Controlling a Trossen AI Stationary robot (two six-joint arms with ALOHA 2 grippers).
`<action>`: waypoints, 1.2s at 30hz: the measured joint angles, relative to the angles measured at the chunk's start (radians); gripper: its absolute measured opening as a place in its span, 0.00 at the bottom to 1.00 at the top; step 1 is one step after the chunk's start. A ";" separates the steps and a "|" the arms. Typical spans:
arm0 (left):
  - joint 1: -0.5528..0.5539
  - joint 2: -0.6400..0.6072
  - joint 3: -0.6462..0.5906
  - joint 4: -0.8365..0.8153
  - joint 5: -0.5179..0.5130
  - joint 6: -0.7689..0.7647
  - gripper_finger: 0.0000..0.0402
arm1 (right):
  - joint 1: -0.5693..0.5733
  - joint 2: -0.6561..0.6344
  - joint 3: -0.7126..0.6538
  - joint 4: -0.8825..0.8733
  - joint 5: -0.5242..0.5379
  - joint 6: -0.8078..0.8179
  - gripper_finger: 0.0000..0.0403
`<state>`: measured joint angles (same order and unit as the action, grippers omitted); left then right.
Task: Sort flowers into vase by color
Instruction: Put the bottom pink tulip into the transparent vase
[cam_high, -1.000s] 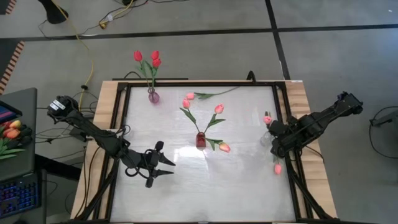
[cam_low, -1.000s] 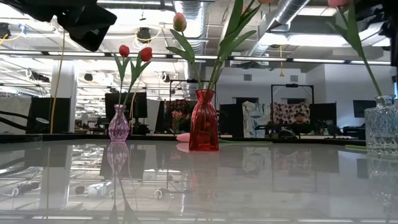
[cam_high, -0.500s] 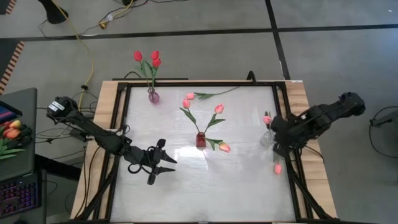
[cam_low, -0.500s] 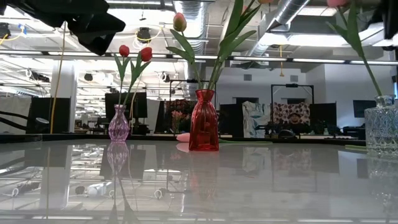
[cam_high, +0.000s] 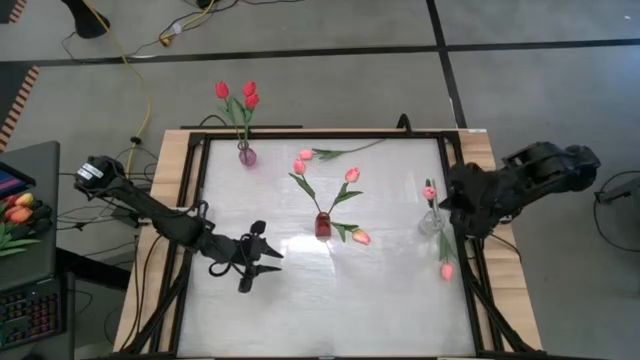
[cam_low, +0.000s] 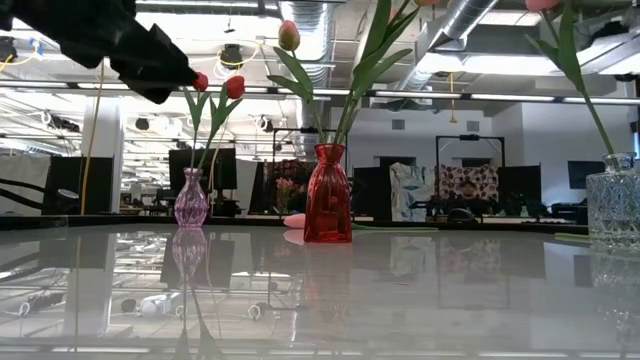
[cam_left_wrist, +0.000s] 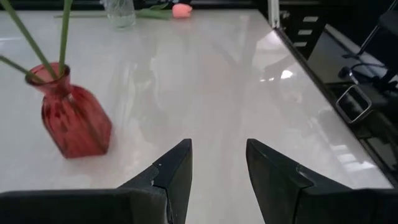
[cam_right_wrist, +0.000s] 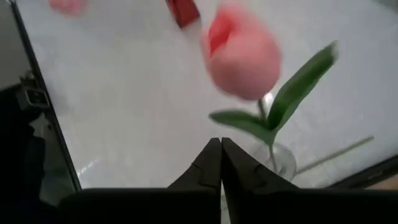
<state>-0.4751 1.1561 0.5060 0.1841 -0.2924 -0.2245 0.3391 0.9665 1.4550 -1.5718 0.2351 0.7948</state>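
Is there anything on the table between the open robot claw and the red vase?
No. In the high view, only bare white table lies between the left gripper and the red vase. The left wrist view shows the same.

three vases on table, flowers in them

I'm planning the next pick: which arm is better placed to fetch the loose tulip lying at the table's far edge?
Probably right: its gripper is empty and nearer the tulip's stem. The right gripper is shut, beside the clear vase.
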 joint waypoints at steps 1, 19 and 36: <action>0.002 0.000 0.000 -0.006 0.000 0.000 0.35 | -0.008 0.000 0.018 0.000 0.009 -0.012 0.06; 0.006 0.000 0.000 -0.006 0.009 -0.015 0.35 | -0.622 0.006 0.160 0.002 0.278 -0.066 0.07; 0.004 0.000 0.001 0.015 -0.019 -0.083 0.35 | -1.185 0.272 0.139 0.047 0.013 -0.439 0.07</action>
<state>-0.4713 1.1561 0.5068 0.1992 -0.3111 -0.3073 -0.8461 1.2383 1.5939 -1.5245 0.2479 0.3562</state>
